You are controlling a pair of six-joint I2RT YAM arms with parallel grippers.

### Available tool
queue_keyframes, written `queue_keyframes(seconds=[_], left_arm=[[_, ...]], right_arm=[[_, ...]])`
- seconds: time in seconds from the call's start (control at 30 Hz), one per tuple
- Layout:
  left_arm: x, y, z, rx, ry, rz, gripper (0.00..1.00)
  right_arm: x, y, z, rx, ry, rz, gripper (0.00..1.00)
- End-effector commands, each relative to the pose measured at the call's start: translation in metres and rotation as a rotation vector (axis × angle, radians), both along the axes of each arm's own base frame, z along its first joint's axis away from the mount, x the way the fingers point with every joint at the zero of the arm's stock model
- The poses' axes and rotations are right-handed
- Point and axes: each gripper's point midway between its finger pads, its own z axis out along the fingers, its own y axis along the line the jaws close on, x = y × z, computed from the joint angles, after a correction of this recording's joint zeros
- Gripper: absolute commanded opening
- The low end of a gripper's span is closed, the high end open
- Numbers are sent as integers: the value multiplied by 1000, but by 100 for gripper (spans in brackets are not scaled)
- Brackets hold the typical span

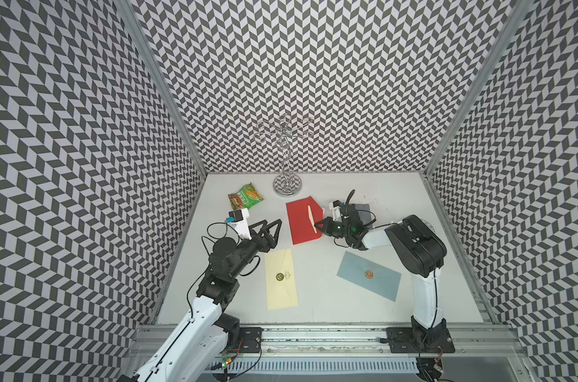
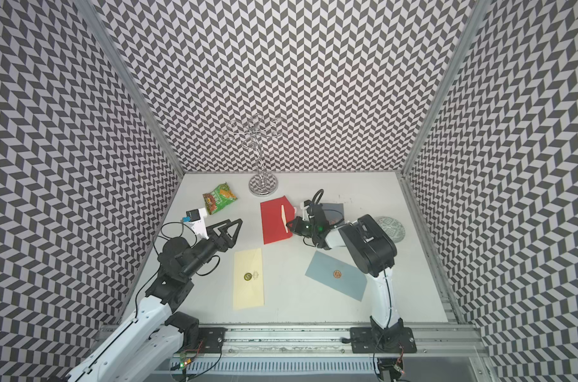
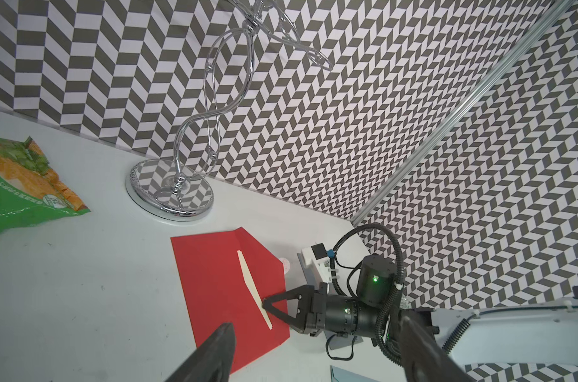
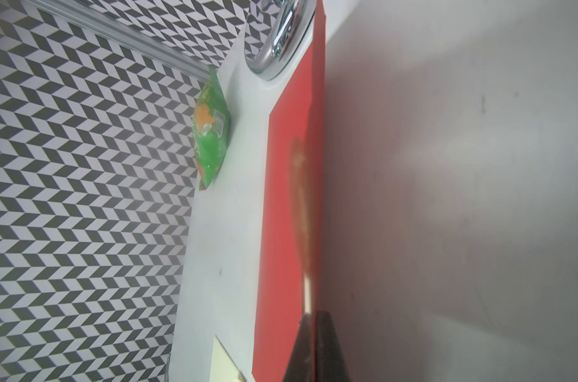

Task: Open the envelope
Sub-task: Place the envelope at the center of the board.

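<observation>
A red envelope (image 1: 299, 225) (image 2: 272, 225) (image 3: 211, 281) (image 4: 286, 198) lies flat at the back middle of the table. A thin cream letter opener (image 1: 310, 218) (image 2: 283, 216) (image 3: 249, 281) (image 4: 308, 294) lies along its flap fold. My right gripper (image 1: 316, 225) (image 2: 288, 226) (image 3: 264, 302) (image 4: 314, 317) is shut on the opener's near end, at the envelope's right edge. My left gripper (image 1: 271, 227) (image 2: 230, 228) (image 3: 315, 322) hangs open just left of the red envelope, with nothing between its fingers. A yellow envelope (image 1: 281, 281) and a blue envelope (image 1: 368, 276), both sealed, lie nearer the front.
A chrome wire stand (image 1: 287, 185) rises at the back. A green snack bag (image 1: 245, 195) lies at the back left. A dark grey square (image 1: 363, 213) sits behind the right wrist, and a round patterned disc (image 2: 393, 228) lies by the right wall.
</observation>
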Motion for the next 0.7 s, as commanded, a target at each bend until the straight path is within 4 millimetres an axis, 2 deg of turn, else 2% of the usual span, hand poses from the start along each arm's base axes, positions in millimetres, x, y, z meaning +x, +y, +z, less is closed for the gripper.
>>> queue_keyframes(seconds=[0.0,0.27,0.57,0.67], left_arm=[[-2,-3,0,-15,-5,-16,80],[-1,-3,-1,-5,-5,-15,81],[-2,-6,-3,-15,6,-34,81],[-1,-7,-2,-12,7,-34,81]], right_arm=[[7,14,-5,13,3,-18,0],[8,21,-19,-6,41,-69,2],[9,26,-9,4,32,-82,4],[6,31,-16,1,50,-75,5]])
